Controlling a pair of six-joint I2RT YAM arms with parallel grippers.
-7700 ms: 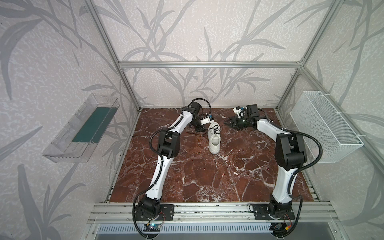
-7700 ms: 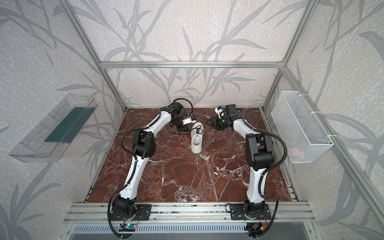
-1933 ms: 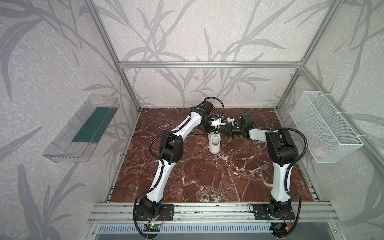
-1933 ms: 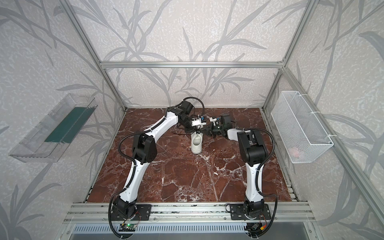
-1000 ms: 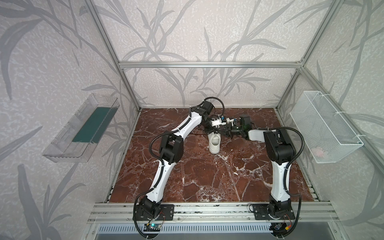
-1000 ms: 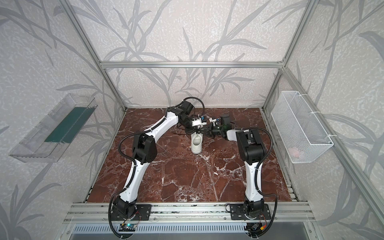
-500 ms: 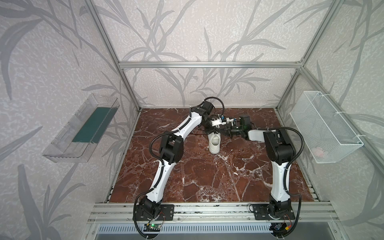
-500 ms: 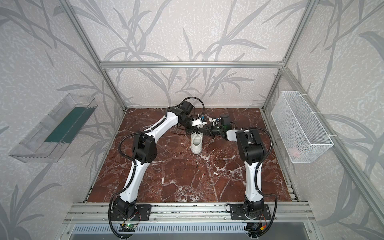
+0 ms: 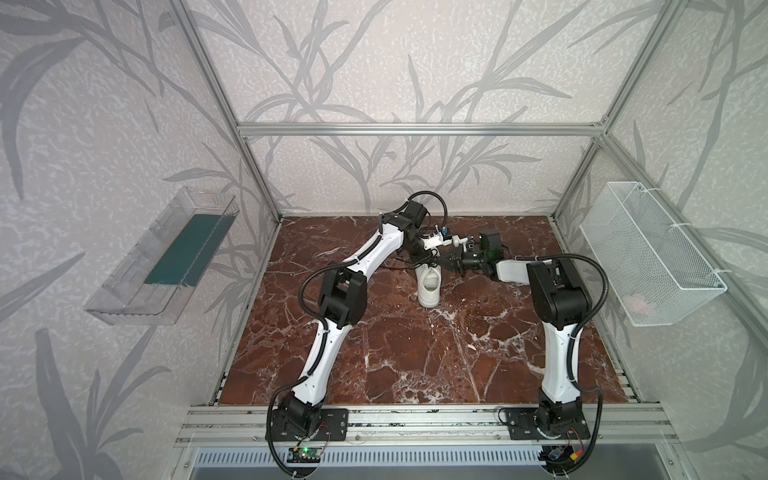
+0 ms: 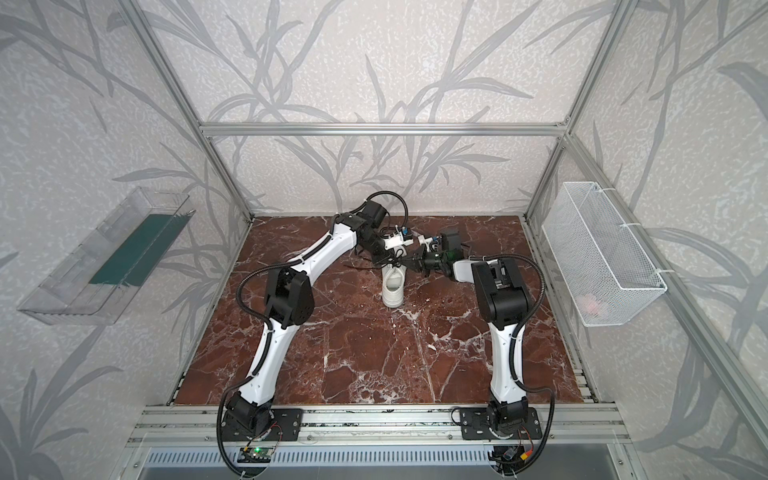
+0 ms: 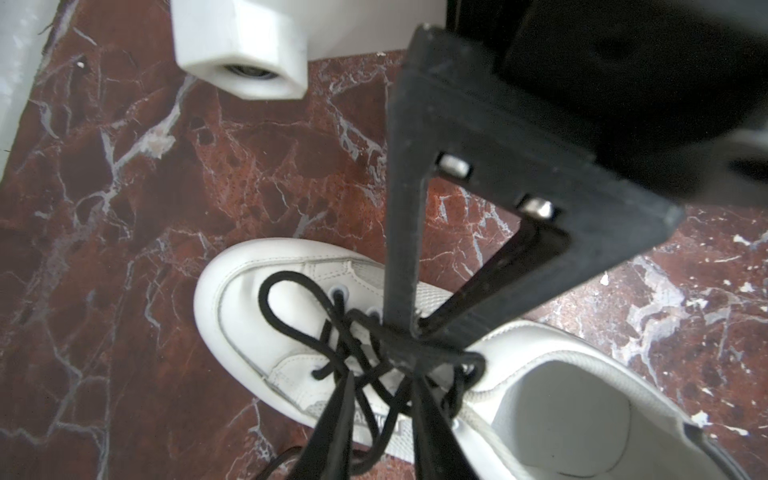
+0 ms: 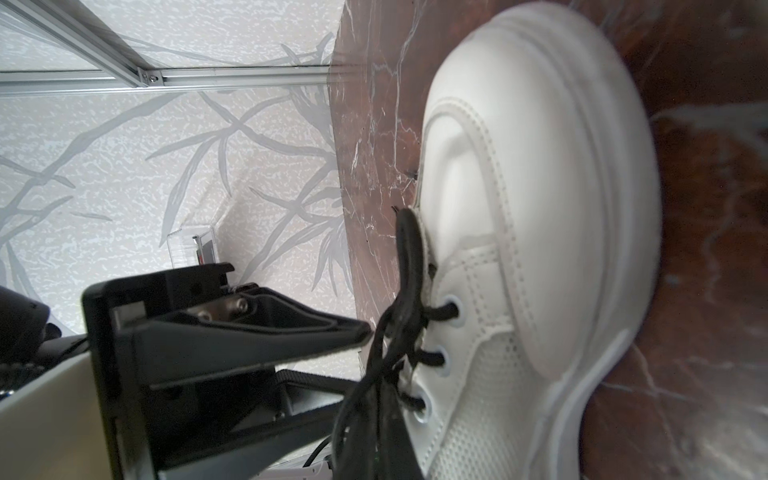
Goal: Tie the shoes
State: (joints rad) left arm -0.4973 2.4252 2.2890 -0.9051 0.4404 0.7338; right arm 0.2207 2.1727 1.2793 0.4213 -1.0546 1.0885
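Observation:
The white shoe [image 9: 429, 286] [image 10: 393, 286] stands on the marble floor at the back middle, toe toward the back. Both grippers meet over its black laces [image 11: 357, 328] [image 12: 409, 249]. My left gripper [image 11: 382, 378] [image 9: 428, 261] is open a little, and lace strands run through the gap between its fingers. My right gripper [image 12: 380, 390] [image 11: 409, 336] [image 9: 448, 262] comes in from the right and is shut on the laces at the crossing above the eyelets. A lace loop lies on the toe [image 11: 241, 316]. One left finger [image 12: 270, 332] points at the laces in the right wrist view.
A clear tray [image 9: 166, 257] hangs on the left wall and a white wire basket [image 9: 648, 253] on the right wall. A loose lace end [image 9: 399, 268] trails on the floor to the left of the shoe. Aluminium frame posts border the floor.
My right gripper has closed on the laces and my left gripper has opened slightly. Both arms have moved in toward each other over the shoe.

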